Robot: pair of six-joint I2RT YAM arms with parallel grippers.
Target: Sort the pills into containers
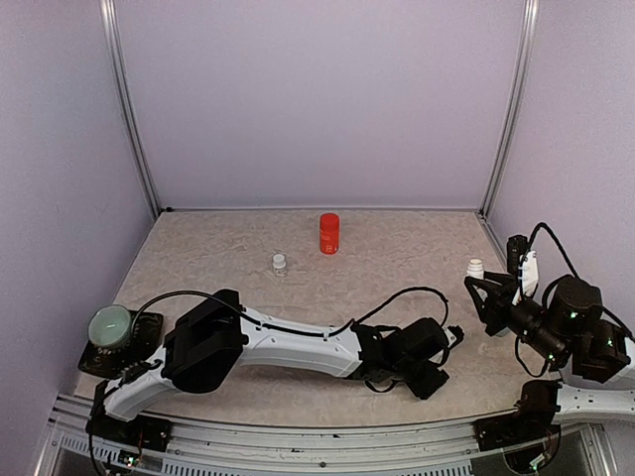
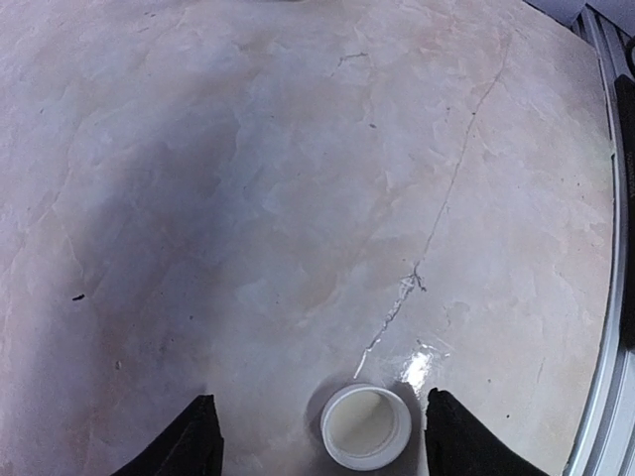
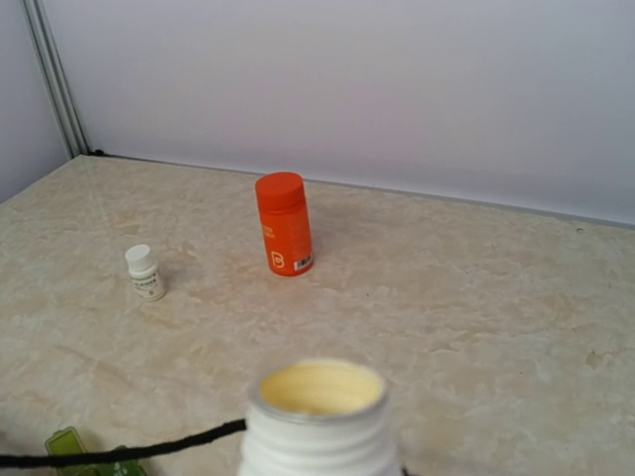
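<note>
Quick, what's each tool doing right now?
Left tool: open, straddling the white cap, not touching it.
Right tool: closed on the white bottle.

A beige marble pattern with pale grey veins and one thin dark crack line is shown on the flat stone-look table top. The tall cylindrical plastic bottle is coloured bright orange-red, lid included, with small white print low on its side. The small plastic vial is white, with a grey-printed label. The open-necked white plastic bottle is tinted pale yellow inside. The round plastic cap is white, cream within. A translucent yellow-green is seen on the small plastic containers. The thin cable is black. The flat walls are pale lilac.
</note>
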